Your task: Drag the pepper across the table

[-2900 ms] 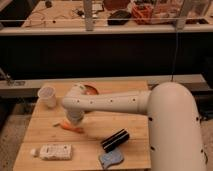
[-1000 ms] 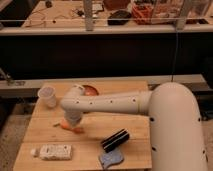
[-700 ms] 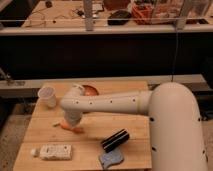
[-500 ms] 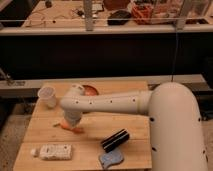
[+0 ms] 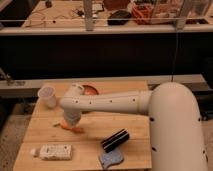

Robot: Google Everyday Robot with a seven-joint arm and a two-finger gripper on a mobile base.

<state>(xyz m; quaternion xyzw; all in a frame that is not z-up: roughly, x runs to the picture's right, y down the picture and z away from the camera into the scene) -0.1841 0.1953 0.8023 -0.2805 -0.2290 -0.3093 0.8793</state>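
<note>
One slim orange tapered pepper [image 5: 71, 128], left-centre on the light tan plank tabletop [image 5: 134, 124], directly beneath the white pincer [image 5: 70, 120]; grip impossible to tell. Seemingly engaged, most dragging yet to do.

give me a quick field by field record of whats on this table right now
gripper: the gripper is low over the left half of the table, right at the pepper
pepper: the pepper lies flat, partly under the gripper; contact unclear
arm: white arm reaches in from the right
cup: white cup, back left corner
bowl: orange bowl, back edge, partly hidden by the arm
black object: ribbed black object, front centre
blue cloth: blue cloth, front edge
bottle: white bottle, front left
</note>
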